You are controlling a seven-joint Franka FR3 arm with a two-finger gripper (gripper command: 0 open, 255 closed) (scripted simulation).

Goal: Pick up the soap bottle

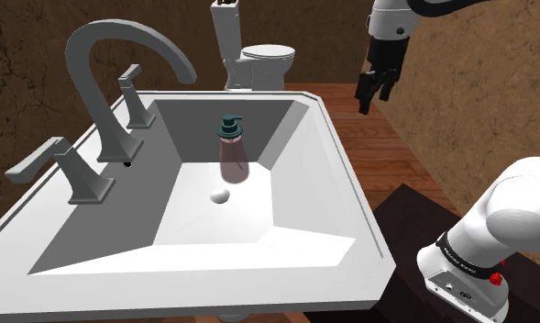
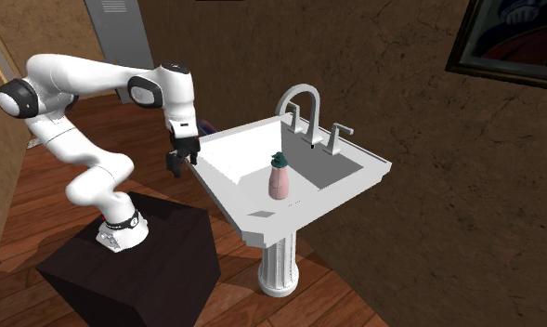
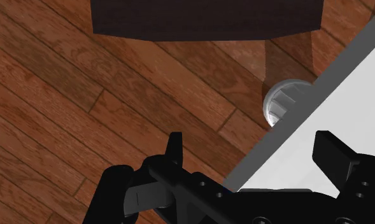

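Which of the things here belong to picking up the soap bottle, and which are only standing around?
For the job: pink soap bottle with dark teal pump, standing upright; black two-finger gripper, open.
Only around: white square sink; grey arched faucet; white toilet; framed picture.
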